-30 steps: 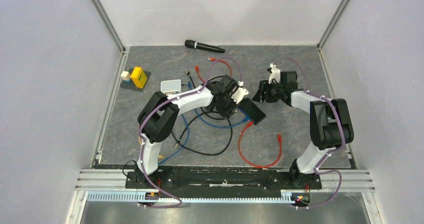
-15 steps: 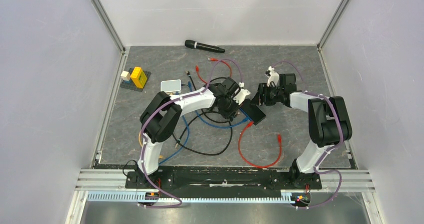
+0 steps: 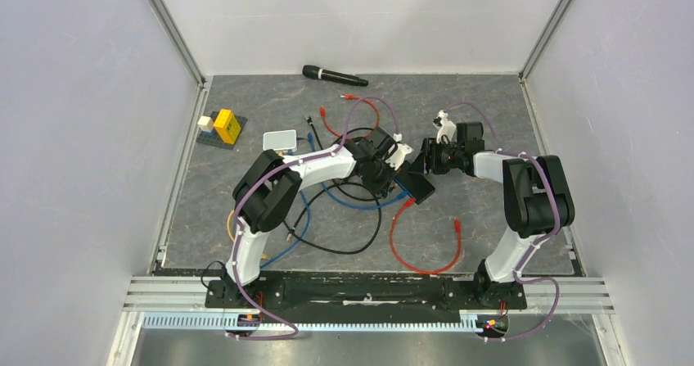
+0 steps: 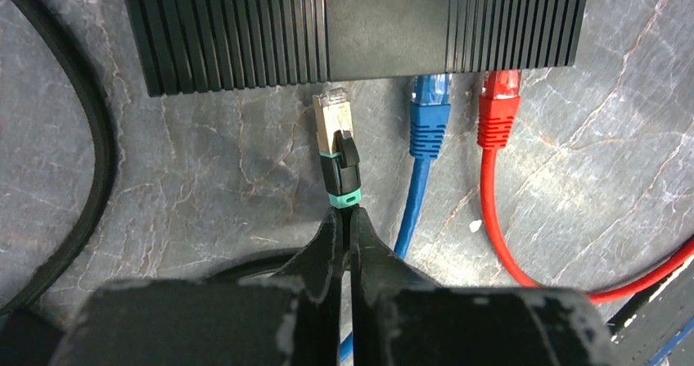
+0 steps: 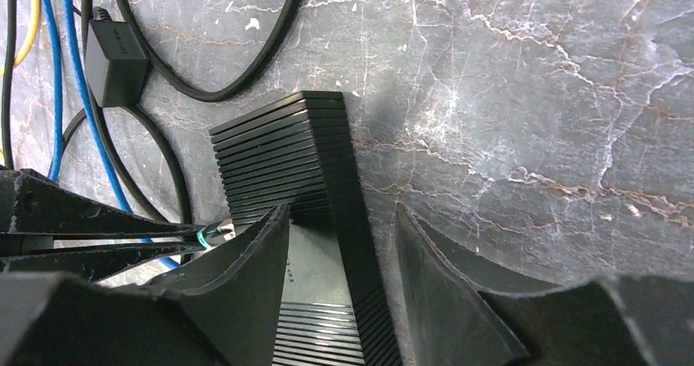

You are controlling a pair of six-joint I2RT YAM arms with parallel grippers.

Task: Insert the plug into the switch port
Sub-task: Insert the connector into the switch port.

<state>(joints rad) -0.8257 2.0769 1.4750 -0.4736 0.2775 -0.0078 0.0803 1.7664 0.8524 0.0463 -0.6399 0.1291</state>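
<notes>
Sockets along the black ribbed switch [image 4: 368,22] lie hidden under its top, so I cannot tell whether the plug [image 4: 334,124] has entered. Its tip sits at that edge, beside a seated blue connector [image 4: 427,116] and red connector [image 4: 497,112]. Behind the plug, the left hand [image 4: 344,219] pinches the cable. Half open, the right hand [image 5: 342,214] has one finger over the switch and the other beside it. Grey marbled desk [image 3: 483,120], pale walls [image 3: 360,14]. Since a second ago the right hand has closed in on the switch.
</notes>
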